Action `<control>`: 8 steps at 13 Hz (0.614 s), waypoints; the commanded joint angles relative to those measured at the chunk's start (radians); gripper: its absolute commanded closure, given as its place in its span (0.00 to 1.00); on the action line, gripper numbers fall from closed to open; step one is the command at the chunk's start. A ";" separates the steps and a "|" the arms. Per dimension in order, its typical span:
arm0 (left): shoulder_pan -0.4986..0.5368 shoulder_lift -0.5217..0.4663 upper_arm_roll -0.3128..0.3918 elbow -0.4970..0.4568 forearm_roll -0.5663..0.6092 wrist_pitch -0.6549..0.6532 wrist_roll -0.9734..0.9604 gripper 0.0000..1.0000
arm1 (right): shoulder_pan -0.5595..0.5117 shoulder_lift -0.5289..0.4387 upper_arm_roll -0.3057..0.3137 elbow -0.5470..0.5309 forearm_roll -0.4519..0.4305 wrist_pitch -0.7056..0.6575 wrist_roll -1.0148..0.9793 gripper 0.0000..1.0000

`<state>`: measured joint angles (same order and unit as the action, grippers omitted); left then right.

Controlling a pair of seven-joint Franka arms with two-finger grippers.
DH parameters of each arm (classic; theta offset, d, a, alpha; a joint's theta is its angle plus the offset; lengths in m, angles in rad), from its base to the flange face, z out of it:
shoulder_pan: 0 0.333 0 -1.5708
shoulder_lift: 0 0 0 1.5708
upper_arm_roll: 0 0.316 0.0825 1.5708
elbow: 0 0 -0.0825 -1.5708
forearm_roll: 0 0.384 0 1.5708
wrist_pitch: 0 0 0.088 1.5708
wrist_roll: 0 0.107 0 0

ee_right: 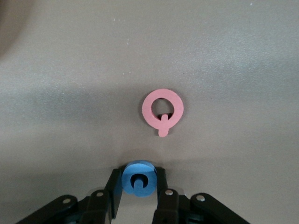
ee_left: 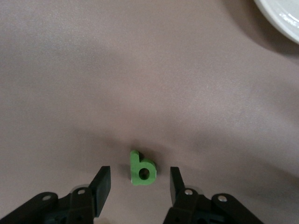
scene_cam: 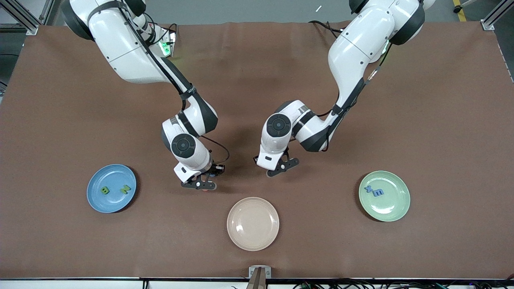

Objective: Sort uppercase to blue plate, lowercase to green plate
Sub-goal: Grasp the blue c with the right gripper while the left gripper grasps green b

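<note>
My right gripper [ee_right: 138,184] is shut on the blue Q [ee_right: 138,179], low over the table between the blue plate and the beige plate; it also shows in the front view [scene_cam: 200,185]. The pink-red Q [ee_right: 162,110] lies flat on the cloth just ahead of it. My left gripper [ee_left: 139,184] is open, its fingers [ee_left: 103,182] on either side of the green b [ee_left: 142,170], which lies on the cloth; it also shows in the front view [scene_cam: 281,166]. The blue plate [scene_cam: 96,200] holds the green B [scene_cam: 105,190] and Z [scene_cam: 126,189]. The green plate [scene_cam: 391,210] holds the blue x [scene_cam: 368,188] and m [scene_cam: 378,192]. The green u is hidden.
A beige plate [scene_cam: 253,223] sits nearer the front camera, between the two grippers; its rim shows in the left wrist view [ee_left: 280,16]. Brown cloth covers the table.
</note>
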<state>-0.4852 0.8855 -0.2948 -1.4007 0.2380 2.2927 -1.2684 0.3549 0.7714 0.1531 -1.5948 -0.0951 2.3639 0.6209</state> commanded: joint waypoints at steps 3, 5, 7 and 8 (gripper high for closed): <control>-0.004 0.038 0.013 0.031 0.011 0.004 -0.003 0.48 | -0.060 -0.027 -0.006 0.016 -0.021 -0.043 -0.064 0.96; -0.004 0.040 0.011 0.026 0.011 0.004 -0.006 0.57 | -0.144 -0.032 -0.003 0.064 -0.018 -0.133 -0.191 0.96; -0.004 0.038 0.011 0.025 0.007 0.004 -0.006 0.73 | -0.232 -0.032 -0.001 0.091 -0.009 -0.184 -0.365 0.96; -0.001 0.036 0.011 0.025 0.006 0.004 -0.006 0.82 | -0.273 -0.034 -0.001 0.092 -0.009 -0.187 -0.456 0.96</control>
<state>-0.4836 0.9113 -0.2853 -1.3921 0.2385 2.2925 -1.2684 0.1567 0.7550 0.1299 -1.4977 -0.1024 2.2001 0.2916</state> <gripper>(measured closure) 0.652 0.661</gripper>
